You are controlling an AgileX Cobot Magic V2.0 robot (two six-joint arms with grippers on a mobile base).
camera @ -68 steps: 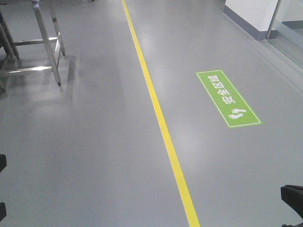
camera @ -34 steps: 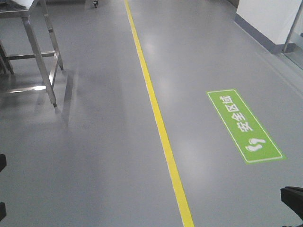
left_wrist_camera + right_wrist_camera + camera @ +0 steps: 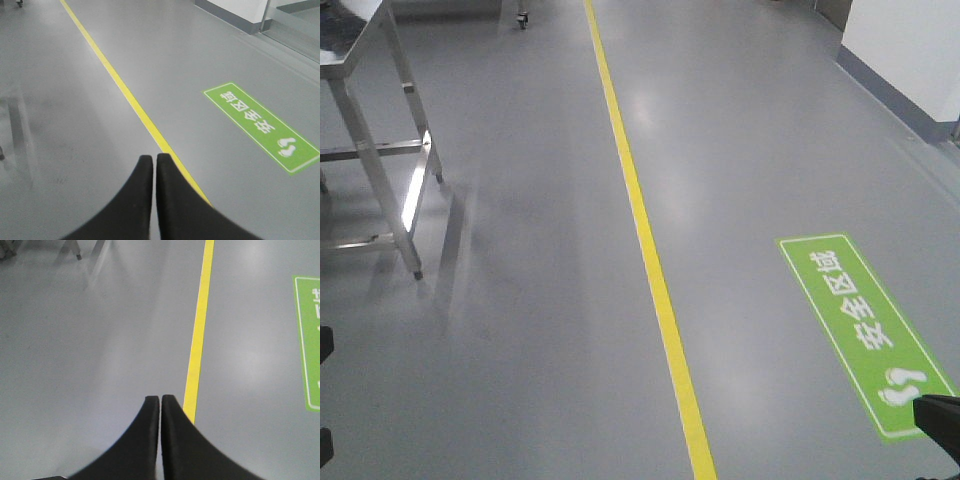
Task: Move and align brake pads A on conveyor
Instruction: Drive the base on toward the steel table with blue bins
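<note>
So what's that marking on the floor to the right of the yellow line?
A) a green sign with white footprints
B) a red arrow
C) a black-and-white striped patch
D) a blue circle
A: in the front view a green sign with white characters and a pair of white footprints lies flat on the grey floor, to the right of the yellow line.

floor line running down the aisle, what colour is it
Solid yellow; the line shows best against the grey floor in the exterior front-facing view.
</note>
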